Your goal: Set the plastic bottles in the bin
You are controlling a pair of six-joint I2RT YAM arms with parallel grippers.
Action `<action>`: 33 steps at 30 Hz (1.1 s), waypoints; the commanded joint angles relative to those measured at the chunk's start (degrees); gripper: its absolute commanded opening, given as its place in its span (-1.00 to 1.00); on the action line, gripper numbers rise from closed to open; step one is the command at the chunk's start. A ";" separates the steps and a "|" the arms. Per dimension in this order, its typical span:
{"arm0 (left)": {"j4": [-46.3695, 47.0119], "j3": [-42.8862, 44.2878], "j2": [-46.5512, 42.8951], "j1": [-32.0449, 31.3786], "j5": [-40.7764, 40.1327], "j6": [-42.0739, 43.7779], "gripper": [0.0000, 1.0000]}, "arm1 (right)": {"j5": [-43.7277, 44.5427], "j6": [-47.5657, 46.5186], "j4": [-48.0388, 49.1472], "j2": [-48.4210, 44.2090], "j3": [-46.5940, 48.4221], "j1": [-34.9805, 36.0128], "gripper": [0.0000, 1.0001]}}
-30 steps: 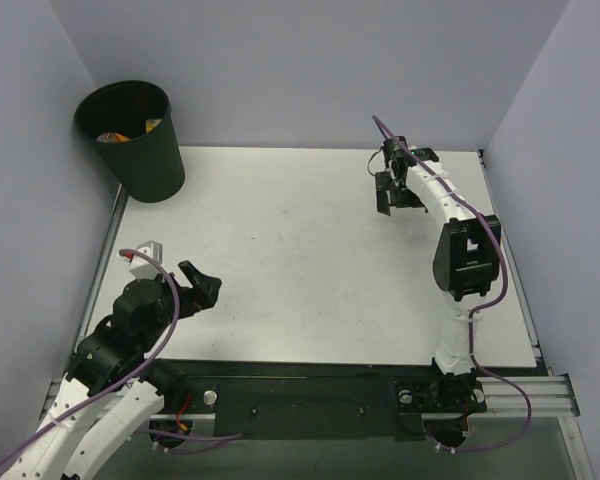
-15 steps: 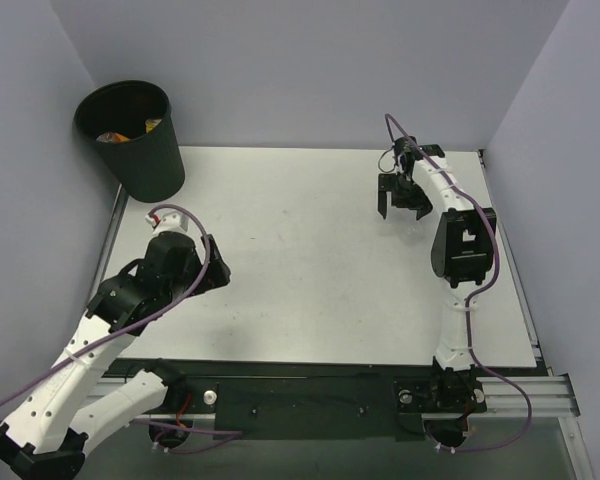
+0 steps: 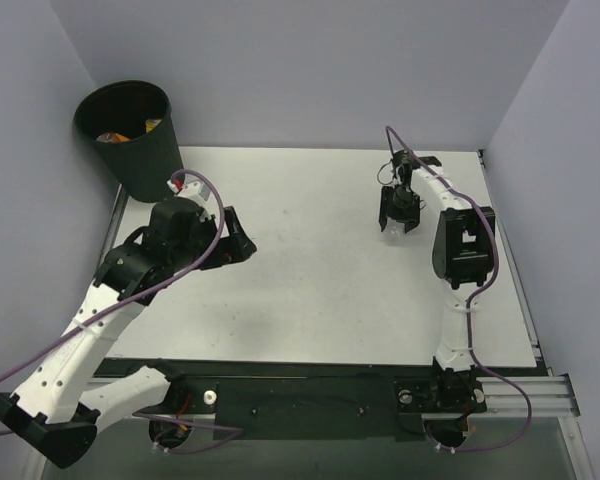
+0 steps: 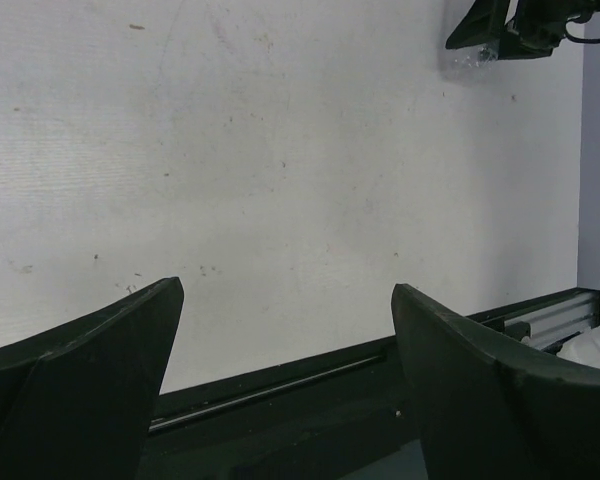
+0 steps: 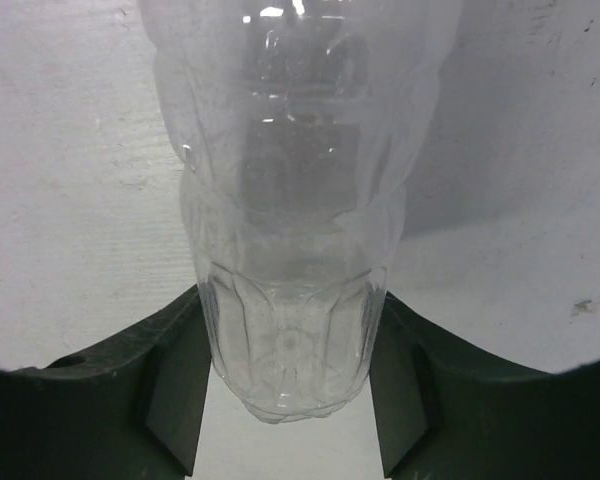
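Observation:
A clear, colourless plastic bottle (image 5: 290,200) lies on the white table at the back right, base toward the camera. My right gripper (image 5: 288,385) is shut on it, one finger pressed against each side near the base. From above, the right gripper (image 3: 397,212) points down at that spot and the bottle barely shows under it. The black bin (image 3: 130,140) stands at the back left corner with orange bottles (image 3: 115,134) inside. My left gripper (image 3: 242,240) hangs open and holds nothing, right of the bin; its wrist view shows bare table and the black rail between the fingers (image 4: 100,370).
The white table (image 3: 300,290) is walled in by grey panels on three sides. A black rail (image 3: 310,395) with both arm bases runs along the near edge. In the left wrist view the right gripper (image 4: 500,25) shows far off at the top right.
The right gripper dropped onto the clear bottle and shut on it. The left arm swung away from the near edge to beside the bin, staying open.

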 commanded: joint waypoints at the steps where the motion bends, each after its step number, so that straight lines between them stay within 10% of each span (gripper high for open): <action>1: 1.28 4.58 4.80 3.59 8.65 2.83 0.95 | -3.67 2.95 3.81 -7.30 -5.09 -0.79 -0.18; 15: 20.58 3.82 18.88 12.65 25.09 -5.59 0.95 | -24.49 18.94 39.02 -42.71 -46.47 20.90 -0.20; 33: 43.27 -11.21 22.48 12.39 28.16 -10.96 0.80 | -28.19 24.23 42.67 -39.74 -42.10 36.13 -0.21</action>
